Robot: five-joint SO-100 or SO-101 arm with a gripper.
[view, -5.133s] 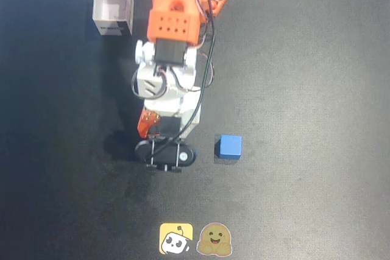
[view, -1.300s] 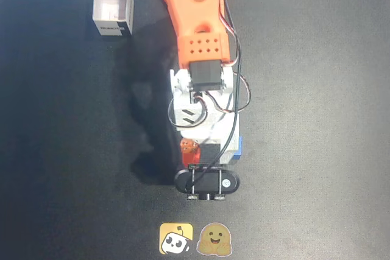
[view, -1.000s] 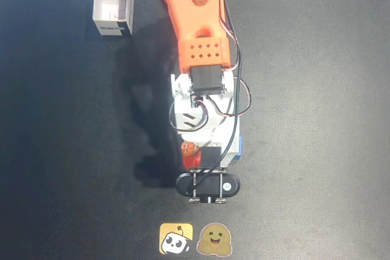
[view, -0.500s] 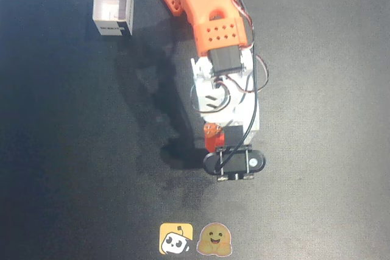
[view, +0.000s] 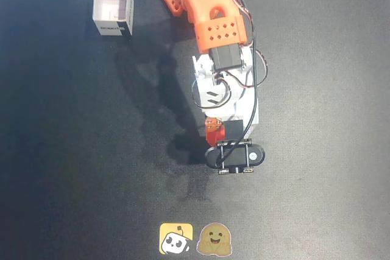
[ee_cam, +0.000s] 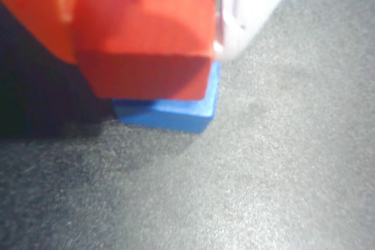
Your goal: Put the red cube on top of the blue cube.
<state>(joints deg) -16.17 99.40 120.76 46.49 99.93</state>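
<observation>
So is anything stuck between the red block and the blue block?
Nothing visible is. In the wrist view the red cube, held in the gripper, sits right over the blue cube, with no visible gap. Whether they touch cannot be told. Overhead, the arm hides both.

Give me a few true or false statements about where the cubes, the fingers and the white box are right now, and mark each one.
1. In the wrist view, the red cube sits between an orange finger and a white finger. True.
2. The blue cube is above the red cube. False: the blue cube lies on the dark table, below the red one.
3. The red cube covers much of the blue cube in the wrist view. True.
4. The white box stands right beside the blue cube. False: in the overhead view it is far off at the upper left, away from the gripper.
5. Both cubes show plainly in the overhead view. False: the arm hides them.
</observation>
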